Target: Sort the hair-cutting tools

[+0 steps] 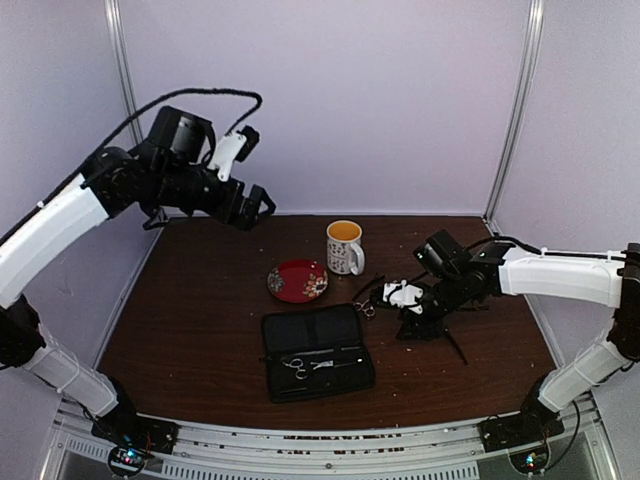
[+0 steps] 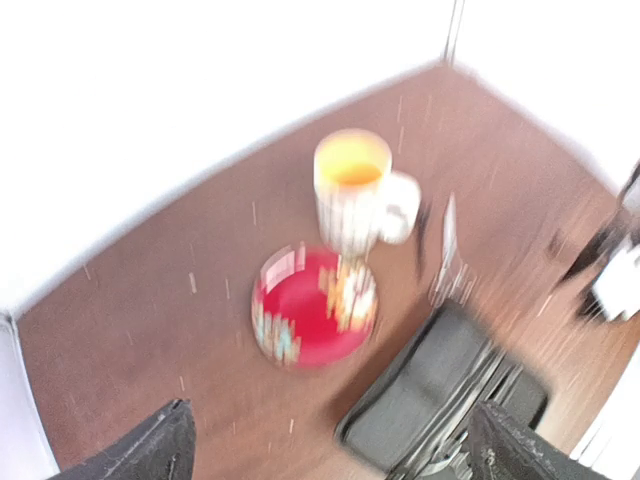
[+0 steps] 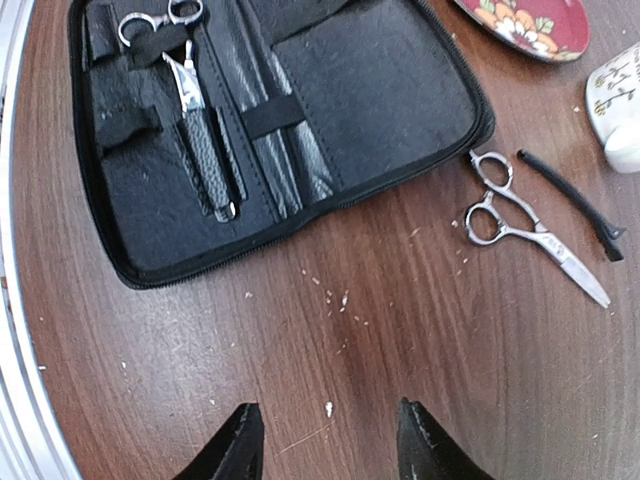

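A black zip case [image 1: 317,352] lies open near the table's front, with one pair of silver scissors [image 3: 165,30] tucked into its front half. A second pair of scissors [image 3: 520,225] lies loose on the wood just right of the case, and a thin black clip [image 3: 570,200] lies beside it. Another black stick [image 1: 455,345] rests farther right. My right gripper [image 3: 330,445] hovers open over bare wood, short of the loose scissors [image 1: 365,305], holding nothing. My left gripper [image 1: 260,212] is raised high at the back left, open and empty. Its own view is blurred.
A red patterned saucer [image 1: 297,281] sits behind the case, and a mug [image 1: 345,247] with an orange inside stands just right of it. In the blurred left wrist view, the saucer [image 2: 315,305], mug [image 2: 352,190] and case [image 2: 430,390] lie below. White walls enclose the table.
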You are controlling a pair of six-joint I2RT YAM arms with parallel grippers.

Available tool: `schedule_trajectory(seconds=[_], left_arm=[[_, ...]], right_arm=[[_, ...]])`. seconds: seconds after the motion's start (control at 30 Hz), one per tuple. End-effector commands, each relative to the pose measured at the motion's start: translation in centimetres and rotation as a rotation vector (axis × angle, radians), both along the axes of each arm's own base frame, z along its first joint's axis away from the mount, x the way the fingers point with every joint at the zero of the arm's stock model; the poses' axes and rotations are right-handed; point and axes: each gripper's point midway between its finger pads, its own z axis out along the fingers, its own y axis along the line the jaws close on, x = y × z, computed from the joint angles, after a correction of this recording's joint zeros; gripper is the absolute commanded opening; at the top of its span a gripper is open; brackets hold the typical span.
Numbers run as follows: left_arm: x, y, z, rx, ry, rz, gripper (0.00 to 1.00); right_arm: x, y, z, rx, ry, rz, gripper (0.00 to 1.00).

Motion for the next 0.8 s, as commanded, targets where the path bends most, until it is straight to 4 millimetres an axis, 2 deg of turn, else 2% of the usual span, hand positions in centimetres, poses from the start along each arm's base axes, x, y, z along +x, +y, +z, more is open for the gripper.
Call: schedule_trajectory(seconds=[0.0, 0.07, 0.13, 0.23, 0.33, 0.5, 0.63, 0.77], left_arm=[[-0.3, 2.6, 10.7, -0.238, -0.153, 0.157, 0.98], [-0.2, 4.7, 14.5, -0.341, -0.216, 0.27, 0.98], [-0.7, 6.1, 17.2, -0.432, -0.248, 0.327, 0.98], [-1.4, 7.0, 20.1, -0.525, -0.281, 0.345, 0.98], [-1.8, 6.6, 21.2, -0.584, -0.284, 0.315, 0.98], [-2.2, 4.2, 22.1, -0.674, -0.229, 0.208, 0.98], [-1.8, 4.1, 23.1, -0.704, -0.242, 0.203, 0.98], [-1.9, 2.8, 23.1, -0.717, -0.226, 0.149, 0.98]], right_arm=[[0.1, 0.2, 1.1, 0.019, 0.018, -0.011, 0.46], [0.1, 0.1, 0.5, -0.012, 0.042, -0.013, 0.46], [0.4, 0.1, 0.3, -0.038, 0.057, -0.019, 0.46], [0.7, 0.2, 0.6, -0.047, 0.065, -0.026, 0.46], [1.1, 0.3, 1.1, -0.045, 0.05, -0.043, 0.46], [1.3, 0.6, 1.3, -0.03, 0.055, -0.059, 0.46], [1.3, 1.1, 1.6, -0.01, 0.075, -0.063, 0.46], [1.3, 1.1, 1.9, 0.001, 0.062, -0.061, 0.46]])
